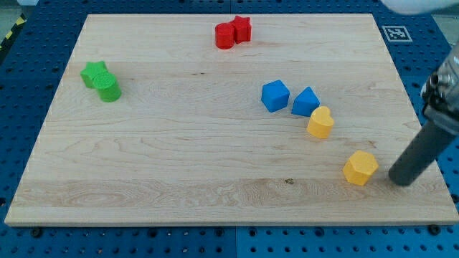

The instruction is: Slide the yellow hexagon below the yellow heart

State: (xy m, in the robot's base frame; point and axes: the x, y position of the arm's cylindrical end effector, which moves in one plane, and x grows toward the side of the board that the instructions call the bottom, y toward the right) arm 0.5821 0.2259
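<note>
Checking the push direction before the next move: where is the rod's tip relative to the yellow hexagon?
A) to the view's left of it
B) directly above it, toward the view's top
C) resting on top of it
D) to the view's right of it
D: my tip sits to the view's right of the yellow hexagon, with a small gap of bare board between them.

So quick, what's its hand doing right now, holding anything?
No hand: my tip is a bare rod, holding nothing, just right of the yellow hexagon, not touching.

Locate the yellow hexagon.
Yellow hexagon sits lower right on the board, below-right of the yellow heart, just left of my tip.
</note>
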